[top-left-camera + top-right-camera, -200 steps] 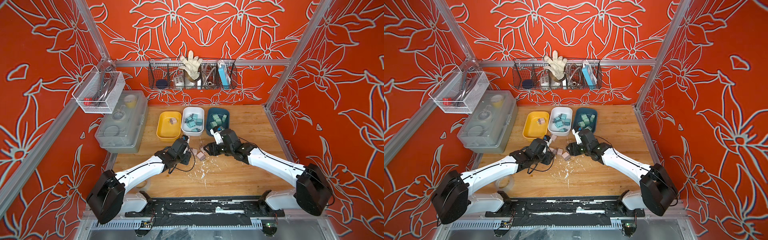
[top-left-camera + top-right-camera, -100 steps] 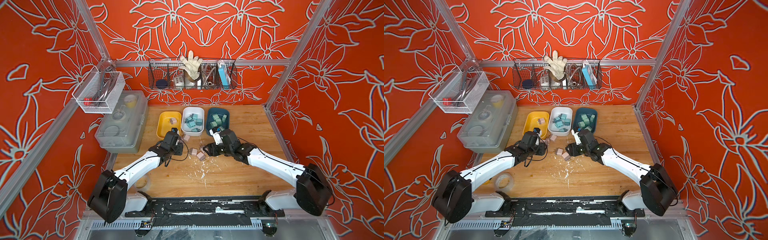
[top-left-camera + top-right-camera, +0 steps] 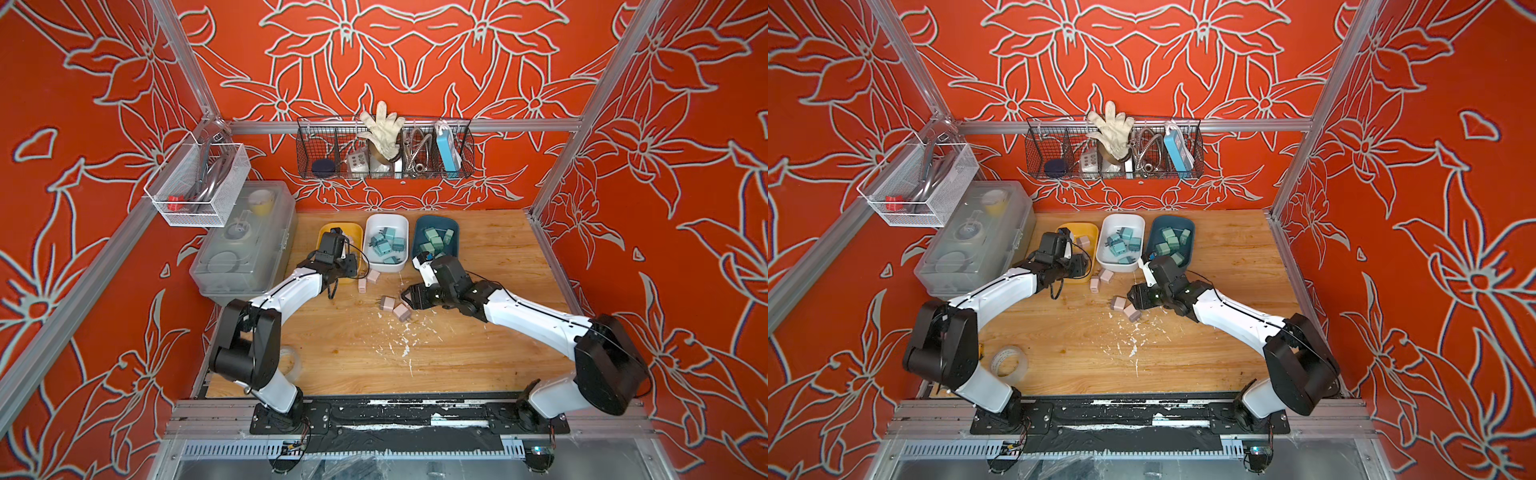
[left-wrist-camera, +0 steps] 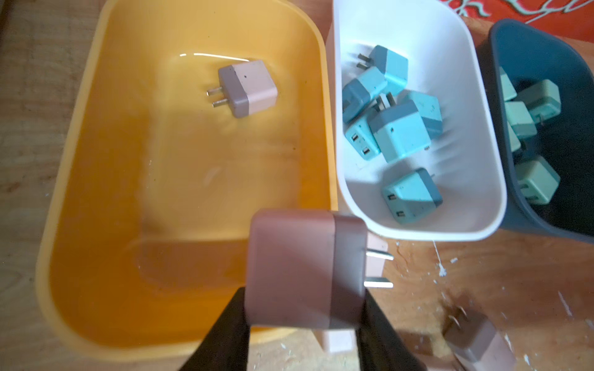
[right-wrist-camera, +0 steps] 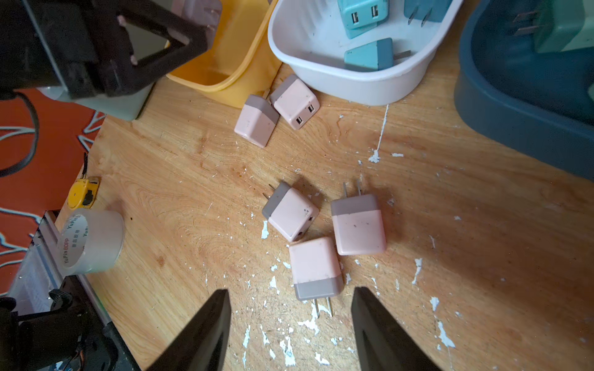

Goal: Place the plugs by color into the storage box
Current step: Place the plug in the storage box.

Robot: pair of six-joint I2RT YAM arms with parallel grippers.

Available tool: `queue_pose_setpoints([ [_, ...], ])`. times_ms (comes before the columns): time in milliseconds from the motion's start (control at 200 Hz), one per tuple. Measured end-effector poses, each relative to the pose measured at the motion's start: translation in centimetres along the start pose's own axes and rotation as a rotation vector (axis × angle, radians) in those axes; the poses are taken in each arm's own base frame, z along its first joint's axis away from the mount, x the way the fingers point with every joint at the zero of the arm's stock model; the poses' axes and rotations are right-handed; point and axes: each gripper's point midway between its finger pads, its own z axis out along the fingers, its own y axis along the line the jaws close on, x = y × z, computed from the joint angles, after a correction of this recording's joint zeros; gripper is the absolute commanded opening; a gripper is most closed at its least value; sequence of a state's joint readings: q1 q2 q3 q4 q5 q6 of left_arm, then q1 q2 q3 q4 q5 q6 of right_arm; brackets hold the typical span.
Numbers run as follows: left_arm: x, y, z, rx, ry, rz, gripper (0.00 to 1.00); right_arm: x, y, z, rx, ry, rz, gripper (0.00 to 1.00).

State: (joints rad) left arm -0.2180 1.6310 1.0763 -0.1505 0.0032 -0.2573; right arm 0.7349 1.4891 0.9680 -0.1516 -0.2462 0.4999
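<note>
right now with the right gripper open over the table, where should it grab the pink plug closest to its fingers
Probably grip the pink plug across its two flat long sides, on the pink body, coming straight down. It lies flat with its prongs toward the right gripper, so those sides line up with the open jaws.

The only legible print stood on the inner core of the tape roll [image 5: 93, 241]: "YuPin BOPP", repeated, beside small characters too tiny to read.

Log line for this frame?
left pincer: shut on pink plug over yellow bin | right pincer: open above loose pink plugs | five on table
</note>
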Motion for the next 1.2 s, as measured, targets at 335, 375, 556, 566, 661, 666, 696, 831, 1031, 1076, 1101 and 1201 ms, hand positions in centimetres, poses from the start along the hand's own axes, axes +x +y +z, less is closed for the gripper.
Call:
queue_pose_setpoints([
  [335, -1.5, 2.0, 6.9, -0.054, 0.080, -0.018, 0.45, -0.6, 0.3, 1.7, -0.011, 0.027, -0.017, 0.65],
  [375, -1.5, 2.1, 7.6, -0.058, 0.091, -0.016, 0.46, -0.5, 0.3, 1.8, -0.011, 0.032, -0.018, 0.65],
  [556, -1.7, 2.7, 9.9, -0.073, 0.129, -0.019, 0.49, -0.3, 0.2, 2.3, -0.008, 0.048, -0.026, 0.65],
  [566, -1.7, 2.8, 10.0, -0.074, 0.131, -0.020, 0.49, -0.4, 0.2, 2.4, -0.009, 0.048, -0.026, 0.65],
  [661, -1.8, 3.0, 10.3, -0.078, 0.138, -0.025, 0.60, -0.6, 0.3, 2.7, -0.011, 0.050, -0.031, 0.65],
  [666, -1.8, 3.0, 10.3, -0.078, 0.138, -0.026, 0.60, -0.6, 0.3, 2.7, -0.011, 0.050, -0.031, 0.65],
  [696, -1.9, 3.0, 10.4, -0.079, 0.139, -0.026, 0.62, -0.6, 0.3, 2.8, -0.011, 0.052, -0.031, 0.65],
  [831, -2.3, 3.0, 10.2, -0.085, 0.134, -0.025, 0.66, -0.2, 0.2, 3.1, -0.013, 0.066, -0.031, 0.65],
  [1031, -2.3, 3.3, 10.2, -0.101, 0.133, -0.026, 0.67, -0.1, 0.3, 3.1, -0.017, 0.070, -0.034, 0.65],
  [1076, -2.4, 3.3, 10.2, -0.104, 0.133, -0.026, 0.67, -0.1, 0.3, 3.1, -0.017, 0.071, -0.034, 0.65],
  [1101, -2.3, 3.3, 10.2, -0.105, 0.133, -0.026, 0.67, -0.1, 0.3, 3.1, -0.017, 0.071, -0.034, 0.65],
  [1201, -1.9, 3.5, 10.1, -0.109, 0.138, -0.030, 0.67, -0.1, 0.3, 3.1, -0.017, 0.071, -0.034, 0.65],
])
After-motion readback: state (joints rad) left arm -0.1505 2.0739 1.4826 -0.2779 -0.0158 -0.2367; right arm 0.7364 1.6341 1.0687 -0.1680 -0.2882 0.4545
